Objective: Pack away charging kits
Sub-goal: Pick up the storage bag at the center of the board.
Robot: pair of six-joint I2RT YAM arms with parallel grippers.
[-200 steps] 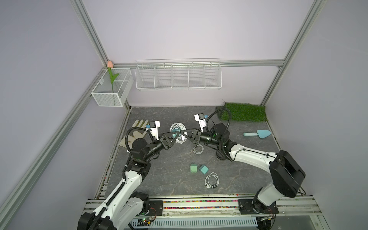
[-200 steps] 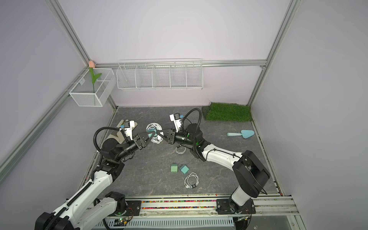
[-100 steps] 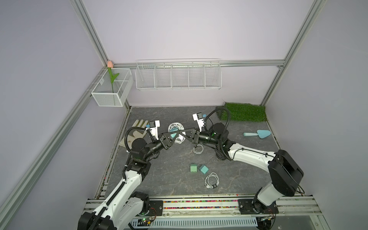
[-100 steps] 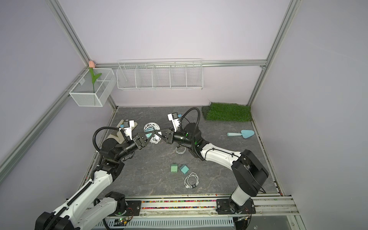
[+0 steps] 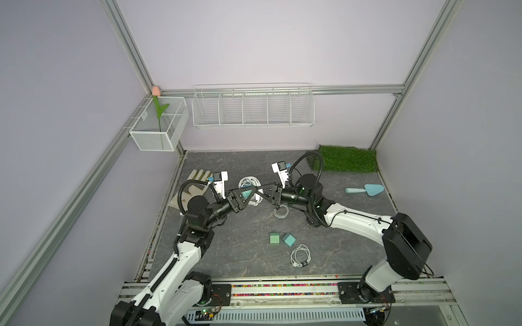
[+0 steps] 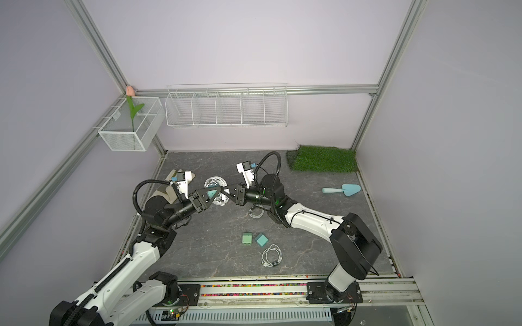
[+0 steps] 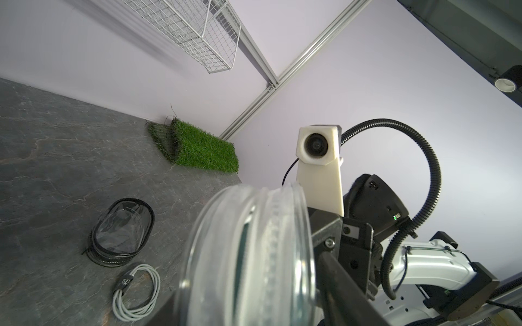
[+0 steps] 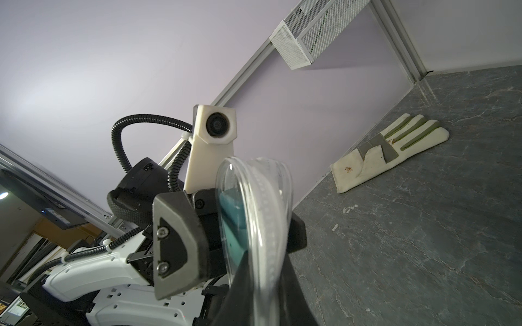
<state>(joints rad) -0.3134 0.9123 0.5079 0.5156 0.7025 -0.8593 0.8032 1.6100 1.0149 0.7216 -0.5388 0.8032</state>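
fingers (image 8: 175,240) (right nipped, left wider) hold clear case (image 7: 248,254).

Right arm (image 5: 353,223) spans mid-floor; floor (image 5: 333,180) around the trowel (image 5: 365,190) lies bare.

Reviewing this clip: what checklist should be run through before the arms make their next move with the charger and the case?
1. Case grip: the right gripper is shut on the clear round case: ok.
2. Block position: the teal charger block sits at the case, between the jaws of the left gripper: ok.
3. Left gripper really clamping that block: cannot tell.
4. Block fully inside the case: cannot tell.
5. The two other charger blocks packed: not ok, both lie loose on the table.
6. The coiled cables packed: not ok, two lie loose on the table.
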